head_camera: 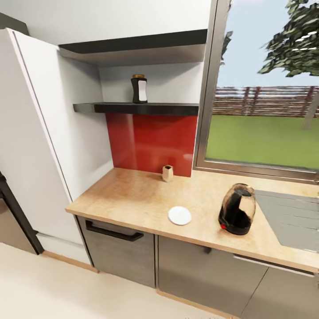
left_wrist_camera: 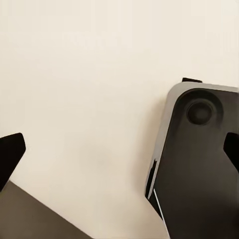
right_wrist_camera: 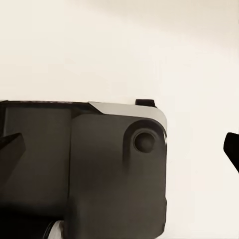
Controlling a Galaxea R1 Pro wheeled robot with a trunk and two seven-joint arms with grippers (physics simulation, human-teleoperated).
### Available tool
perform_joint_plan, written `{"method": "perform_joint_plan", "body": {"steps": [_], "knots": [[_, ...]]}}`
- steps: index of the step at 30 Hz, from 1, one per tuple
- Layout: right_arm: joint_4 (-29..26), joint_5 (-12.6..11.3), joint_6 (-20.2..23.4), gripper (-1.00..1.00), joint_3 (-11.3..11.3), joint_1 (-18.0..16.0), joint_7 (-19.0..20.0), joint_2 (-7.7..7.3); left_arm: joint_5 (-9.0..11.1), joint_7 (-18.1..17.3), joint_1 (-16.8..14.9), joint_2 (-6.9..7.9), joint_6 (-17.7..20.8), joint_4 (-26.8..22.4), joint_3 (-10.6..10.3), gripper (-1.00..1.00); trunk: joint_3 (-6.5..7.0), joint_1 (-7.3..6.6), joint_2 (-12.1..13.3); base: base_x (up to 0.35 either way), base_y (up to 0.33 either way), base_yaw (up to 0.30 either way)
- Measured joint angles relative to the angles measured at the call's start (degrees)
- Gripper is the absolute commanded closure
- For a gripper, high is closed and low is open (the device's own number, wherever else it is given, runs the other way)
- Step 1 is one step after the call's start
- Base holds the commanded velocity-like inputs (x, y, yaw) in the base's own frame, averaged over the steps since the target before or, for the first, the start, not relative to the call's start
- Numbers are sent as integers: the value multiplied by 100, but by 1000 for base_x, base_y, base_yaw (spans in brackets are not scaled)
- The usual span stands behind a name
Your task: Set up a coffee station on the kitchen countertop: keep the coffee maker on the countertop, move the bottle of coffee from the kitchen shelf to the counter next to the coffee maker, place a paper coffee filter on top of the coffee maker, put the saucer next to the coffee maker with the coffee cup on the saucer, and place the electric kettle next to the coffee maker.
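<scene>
Robot faces the kitchen corner from a little way off. Bottle of coffee stands upright on the shelf, above the red backsplash. On the worktop: small cup at the far edge against the backsplash, white saucer near the front edge, electric kettle to its right, beside the sink. Things well apart; station not yet grouped. Left gripper and right gripper both point at the floor, fingertips apart, holding nothing, probably stowed for driving.
</scene>
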Motion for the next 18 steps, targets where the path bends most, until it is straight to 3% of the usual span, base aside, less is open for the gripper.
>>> {"method": "perform_joint_plan", "body": {"steps": [18], "knots": [[0,-1,3,-100,0,-1,0,0,8,2,0,7,0,-9,38,-100,-43,0,0,1,333,-263]]}}
